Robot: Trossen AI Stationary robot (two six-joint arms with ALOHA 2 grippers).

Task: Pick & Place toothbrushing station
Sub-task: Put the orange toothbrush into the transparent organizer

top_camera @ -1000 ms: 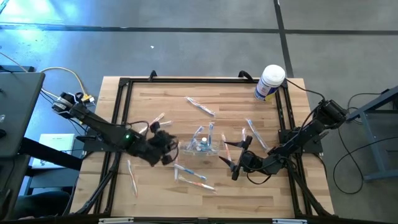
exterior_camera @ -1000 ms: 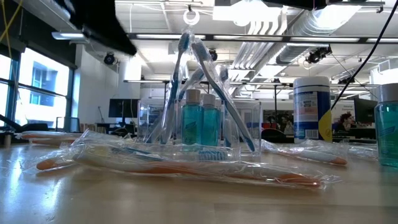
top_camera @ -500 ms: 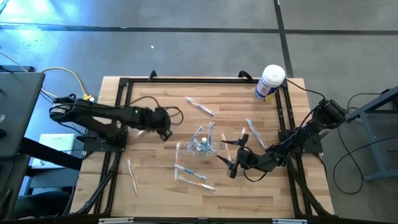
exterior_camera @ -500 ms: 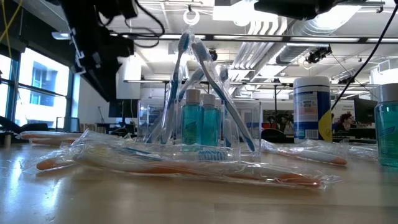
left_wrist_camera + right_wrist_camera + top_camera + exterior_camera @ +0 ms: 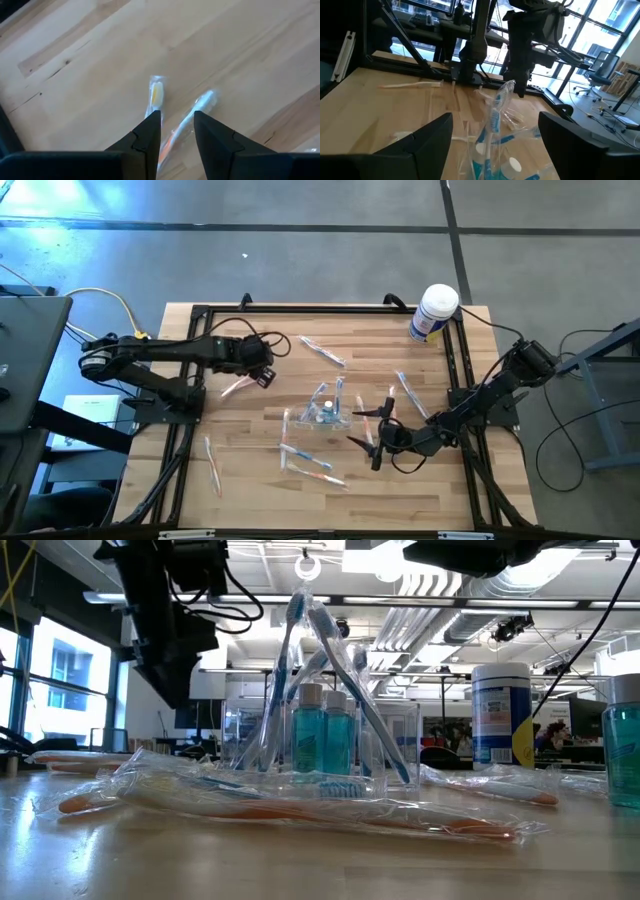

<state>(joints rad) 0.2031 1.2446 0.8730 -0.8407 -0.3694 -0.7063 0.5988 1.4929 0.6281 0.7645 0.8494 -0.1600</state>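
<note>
The toothbrushing station (image 5: 327, 414) is a clear plastic holder standing on its base in the middle of the wooden table, with toothbrushes and small teal bottles upright in it (image 5: 320, 735). My right gripper (image 5: 362, 431) stands open just to the station's right. Its fingers point level at the station (image 5: 495, 107) and are apart from it. My left gripper (image 5: 264, 374) hangs open over the table's far left part and points steeply down. Beneath it lie two wrapped toothbrushes (image 5: 156, 95), which it does not touch.
A white canister with a blue label (image 5: 434, 313) stands at the far right corner. Wrapped toothbrushes lie scattered: far of the station (image 5: 322, 351), near it (image 5: 308, 470), at the near left (image 5: 212, 463) and to the right (image 5: 408, 395). Black frame rails (image 5: 192, 360) border the table.
My left gripper has swung from beside the station's left side toward the table's far edge, turning as it went. It now hangs over the two wrapped toothbrushes, its finger gap unchanged. The station has stayed where it was.
</note>
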